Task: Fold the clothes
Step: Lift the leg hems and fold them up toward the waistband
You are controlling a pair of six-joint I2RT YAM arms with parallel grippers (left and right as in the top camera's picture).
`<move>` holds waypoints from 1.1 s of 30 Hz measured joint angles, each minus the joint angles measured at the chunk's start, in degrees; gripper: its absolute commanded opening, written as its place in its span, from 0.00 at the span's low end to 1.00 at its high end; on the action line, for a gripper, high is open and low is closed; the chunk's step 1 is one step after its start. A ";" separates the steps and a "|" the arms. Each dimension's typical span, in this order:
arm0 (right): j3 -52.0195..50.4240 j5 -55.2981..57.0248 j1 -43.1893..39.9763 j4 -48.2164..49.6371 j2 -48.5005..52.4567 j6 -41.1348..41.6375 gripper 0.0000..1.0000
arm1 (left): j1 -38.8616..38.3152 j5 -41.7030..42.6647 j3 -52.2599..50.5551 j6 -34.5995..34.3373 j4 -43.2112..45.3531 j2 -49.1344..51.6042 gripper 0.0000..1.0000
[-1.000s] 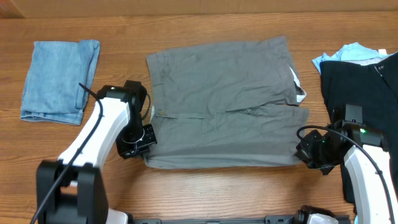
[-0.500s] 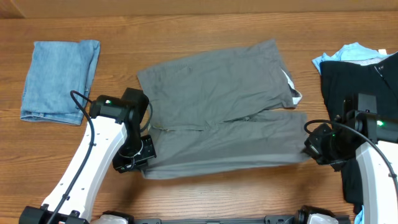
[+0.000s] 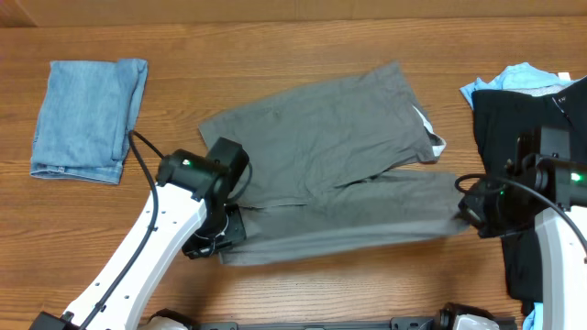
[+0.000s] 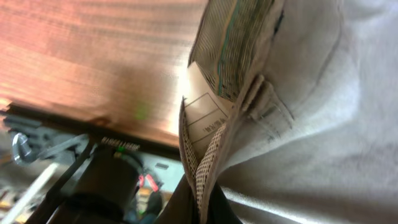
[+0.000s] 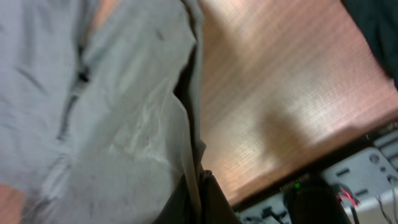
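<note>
- Wrinkled mid-grey cotton shorts lie spread mid-frame on the brown wooden tabletop.
- The left claw pinches the shorts' lower-left waistband corner.
- The right claw pinches the shorts' lower-right hem.

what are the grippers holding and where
Both hold the shorts: left gripper pinches the near waistband corner, right gripper the near leg's hem.

Left claw and right claw both pinch closed.
</note>
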 measured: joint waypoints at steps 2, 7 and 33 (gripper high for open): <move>2.64 -0.31 0.04 -1.33 1.36 -0.20 0.04 | 1.64 0.20 0.00 0.11 1.14 0.00 0.04; 7.56 -2.67 0.61 -0.98 8.85 -0.48 0.04 | 9.94 3.19 0.37 2.19 4.26 -0.02 0.04; 15.37 -1.31 7.41 25.53 16.00 -1.44 0.04 | 16.33 1.25 13.18 7.76 21.07 1.14 0.04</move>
